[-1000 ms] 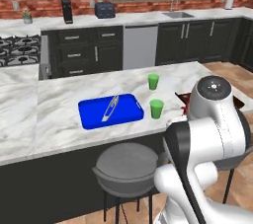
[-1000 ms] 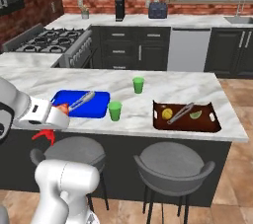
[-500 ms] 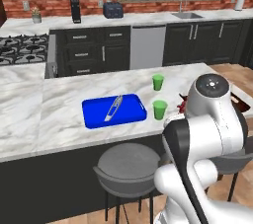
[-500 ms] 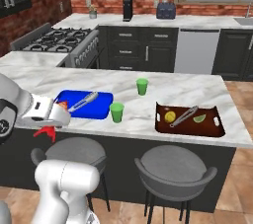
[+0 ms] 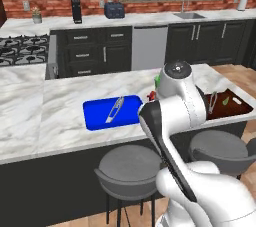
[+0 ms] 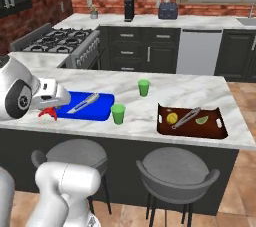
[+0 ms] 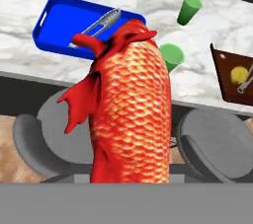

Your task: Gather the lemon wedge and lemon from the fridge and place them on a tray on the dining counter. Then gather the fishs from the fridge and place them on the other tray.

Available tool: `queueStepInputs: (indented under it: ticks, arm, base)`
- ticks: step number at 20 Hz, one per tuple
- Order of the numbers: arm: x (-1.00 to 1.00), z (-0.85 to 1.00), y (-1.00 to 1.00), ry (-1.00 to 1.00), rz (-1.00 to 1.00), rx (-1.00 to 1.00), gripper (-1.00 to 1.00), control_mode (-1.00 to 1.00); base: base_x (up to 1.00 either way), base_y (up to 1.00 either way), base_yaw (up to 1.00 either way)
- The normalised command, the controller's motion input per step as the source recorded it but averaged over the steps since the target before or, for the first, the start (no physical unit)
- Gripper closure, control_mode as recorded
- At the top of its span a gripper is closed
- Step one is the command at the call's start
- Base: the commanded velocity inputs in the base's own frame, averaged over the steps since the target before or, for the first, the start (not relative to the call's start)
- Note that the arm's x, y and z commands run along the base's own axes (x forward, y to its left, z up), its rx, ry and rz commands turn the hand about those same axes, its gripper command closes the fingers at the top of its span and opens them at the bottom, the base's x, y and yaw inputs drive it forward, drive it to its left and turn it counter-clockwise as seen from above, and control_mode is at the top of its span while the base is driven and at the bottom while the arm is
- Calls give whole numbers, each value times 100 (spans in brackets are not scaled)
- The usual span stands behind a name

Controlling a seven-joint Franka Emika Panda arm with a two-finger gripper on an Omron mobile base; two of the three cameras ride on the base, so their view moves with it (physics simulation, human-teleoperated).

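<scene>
My gripper (image 6: 52, 107) is shut on a red-orange fish (image 7: 131, 114), which hangs tail-down just in front of the dining counter (image 6: 150, 108), near the blue tray (image 6: 97, 113). The fish hides the fingertips in the hand view. A red bit of the fish (image 5: 151, 96) peeks out beside my arm. The blue tray (image 5: 100, 118) (image 7: 54, 25) carries silvery tongs (image 7: 101, 23). To the right, the reddish-brown tray (image 6: 190, 130) holds the lemon (image 6: 172, 118), the lemon wedge (image 6: 201, 120) and more tongs. The fridge is out of view.
Two green cups (image 6: 118, 114) (image 6: 144, 87) stand on the marble between the trays. Two grey stools (image 6: 70, 153) (image 6: 175, 168) sit below the counter's near edge. A stove (image 6: 55, 46) and the brick-wall counter lie beyond.
The base has shifted a little, so the scene moved slightly. My arm has swung toward the counter, lifting the fish closer to the blue tray. The grip is unchanged.
</scene>
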Motion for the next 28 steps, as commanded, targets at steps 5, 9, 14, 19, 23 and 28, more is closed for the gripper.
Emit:
queueStepInputs:
  ticks: [5, 9, 14, 19, 23, 28]
  arm:
    - [87, 0, 26, 17, 7, 5, 100, -100]
    - [66, -10, 0, 28, 2, 7, 100, -100]
    - [27, -40, -2, 14, 0, 0, 100, -100]
    - [41, -56, 0, 13, 0, 0, 100, -100]
    - [39, -54, -1, 6, 0, 0, 100, -100]
    - [31, -50, -1, 2, 0, 0, 100, -100]
  base:
    - [0, 0, 0]
    - [0, 0, 0]
    - [0, 0, 0]
    - [0, 0, 0]
    - [0, 0, 0]
    - [0, 0, 0]
